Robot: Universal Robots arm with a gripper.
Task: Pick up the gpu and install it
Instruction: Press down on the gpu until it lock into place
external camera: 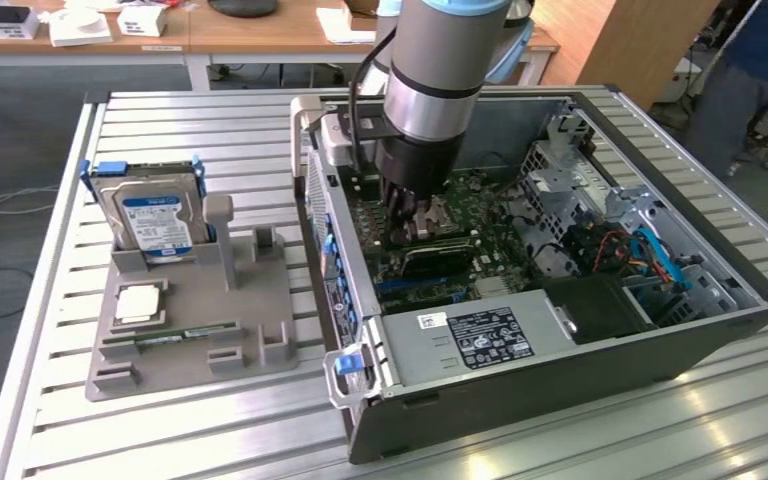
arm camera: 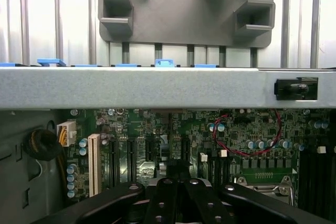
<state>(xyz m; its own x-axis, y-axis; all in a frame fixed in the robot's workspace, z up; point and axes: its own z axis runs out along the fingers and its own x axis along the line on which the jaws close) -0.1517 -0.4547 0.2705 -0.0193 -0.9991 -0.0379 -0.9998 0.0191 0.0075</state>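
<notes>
Inside the open computer case (external camera: 624,330), centre of the exterior view | gripper (external camera: 408,212) closed, lowered over the motherboard (external camera: 491,250) slots | gpu: cannot be made out, position and long axis unclear | surface (external camera: 157,430) holds gray tray (external camera: 184,330) with hard drive (external camera: 155,215).

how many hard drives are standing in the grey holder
1. The hard drive stands upright in the slot at the far end of the grey holder, on the exterior view's left of the computer case.

hard drive (external camera: 155,215) on holder (external camera: 184,330), case (external camera: 558,340) beside
</notes>
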